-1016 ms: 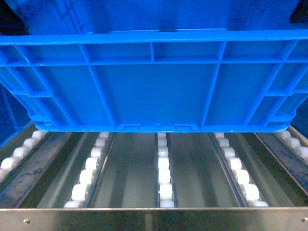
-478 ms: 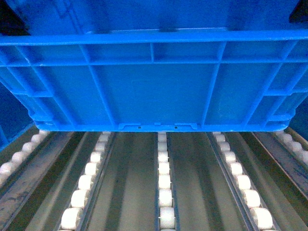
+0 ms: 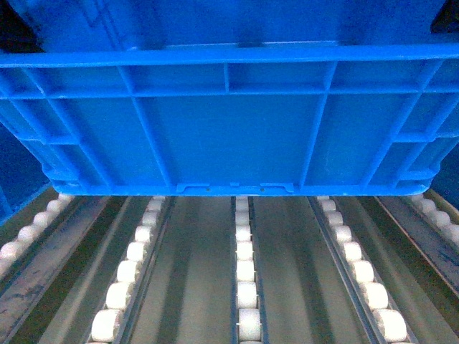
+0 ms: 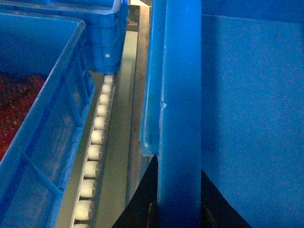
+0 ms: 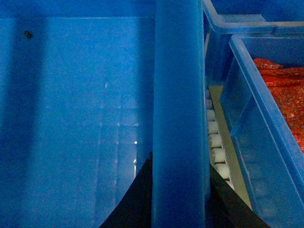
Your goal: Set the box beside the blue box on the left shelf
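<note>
Box [image 3: 229, 136] fills the upper head view, front wall facing camera, bottom edge over the far part of the shelf [image 3: 287, 272]. Looks seated on or just above the rollers; can't tell contact for sure.

Left hand [image 4: 178, 209]: dark fingers straddle the box's left rim, 1 each side, clamped on it. Right hand [image 5: 178, 204]: same on the right rim, clamped.

Neighbours: left wrist view shows a blue crate [image 4: 42, 123] with red contents just beside the box's left wall, a roller lane between them, plus another crate [image 4: 107, 38] further back. Right wrist view shows a crate with red contents [image 5: 266, 123] just beside the right wall and 1 more behind it [image 5: 237, 23]. So the box sits in a slot between crates, gaps narrow on both sides.

Risks, as I judge them:
- Any yaw while pushing in, and a rim corner snags a neighbour's rim.
- Releasing on free rollers: box may roll if the lanes slope.
- Fingers inside the wall could drag the box on retract.

Counts: 1 carried box, 2 hands, 5 roller lanes in head view, 2 crates visible per side.
</note>
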Controlling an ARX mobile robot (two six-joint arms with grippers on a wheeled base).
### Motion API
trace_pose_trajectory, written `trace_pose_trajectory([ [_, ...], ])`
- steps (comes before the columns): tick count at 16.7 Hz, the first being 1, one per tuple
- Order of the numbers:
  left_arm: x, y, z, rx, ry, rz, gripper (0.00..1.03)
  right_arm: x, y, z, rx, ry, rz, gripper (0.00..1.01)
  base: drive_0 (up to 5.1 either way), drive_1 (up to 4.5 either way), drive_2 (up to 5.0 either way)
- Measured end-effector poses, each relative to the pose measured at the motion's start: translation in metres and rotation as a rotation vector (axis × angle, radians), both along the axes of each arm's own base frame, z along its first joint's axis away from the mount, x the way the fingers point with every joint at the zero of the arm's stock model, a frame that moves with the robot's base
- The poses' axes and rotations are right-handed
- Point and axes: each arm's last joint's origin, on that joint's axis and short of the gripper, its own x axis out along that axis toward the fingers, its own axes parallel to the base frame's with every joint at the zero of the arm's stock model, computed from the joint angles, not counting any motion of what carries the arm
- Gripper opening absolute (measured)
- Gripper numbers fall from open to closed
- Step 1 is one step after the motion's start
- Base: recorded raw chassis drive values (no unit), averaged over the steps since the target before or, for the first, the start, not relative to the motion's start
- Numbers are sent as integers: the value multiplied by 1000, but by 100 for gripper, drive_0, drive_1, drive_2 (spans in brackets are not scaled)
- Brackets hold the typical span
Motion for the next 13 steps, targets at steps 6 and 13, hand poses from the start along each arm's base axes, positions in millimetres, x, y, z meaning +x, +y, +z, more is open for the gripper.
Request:
trace_pose_trajectory([
  [6,0,0,0,0,0,0,7,0,0,0,0,0,0,21,0,0,0],
  [13,0,0,0,0,0,0,7,0,0,0,0,0,0,21,0,0,0],
])
